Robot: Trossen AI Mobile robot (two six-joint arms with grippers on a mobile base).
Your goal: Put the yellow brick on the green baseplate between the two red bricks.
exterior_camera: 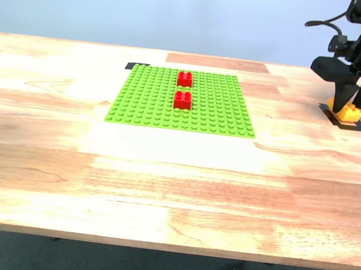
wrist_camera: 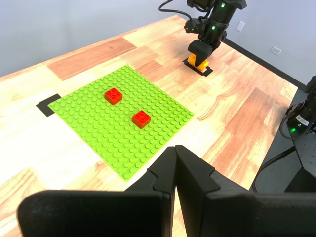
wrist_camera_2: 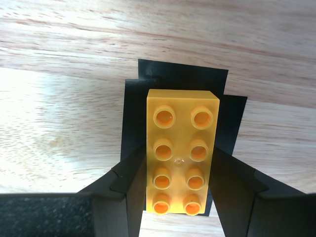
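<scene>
My second gripper is down over the yellow brick, and its jaws stand on either side of the brick's long flanks, each dark finger lying flush against the plastic with no gap showing in the second wrist view, so the jaws are closed onto the brick across its narrow width. The brick sits studs up, two rows of four, on a patch of black tape stuck to the bench; whether it has left the tape I cannot tell. In the exterior view the same gripper is near the far corner of the bench on the exterior view's right, its arm bent above it, with the yellow brick showing between and below the fingers on the black tape. The brick is well apart from the green baseplate, which lies flat on the bench toward the middle, a small black tape mark at one far corner. The two red bricks stand on the baseplate in one line, one behind the other, with a few rows of bare studs between them. My first gripper hangs high above the bench and well back from the baseplate; its jaws are brought together, the two finger tips meeting with nothing between them.
</scene>
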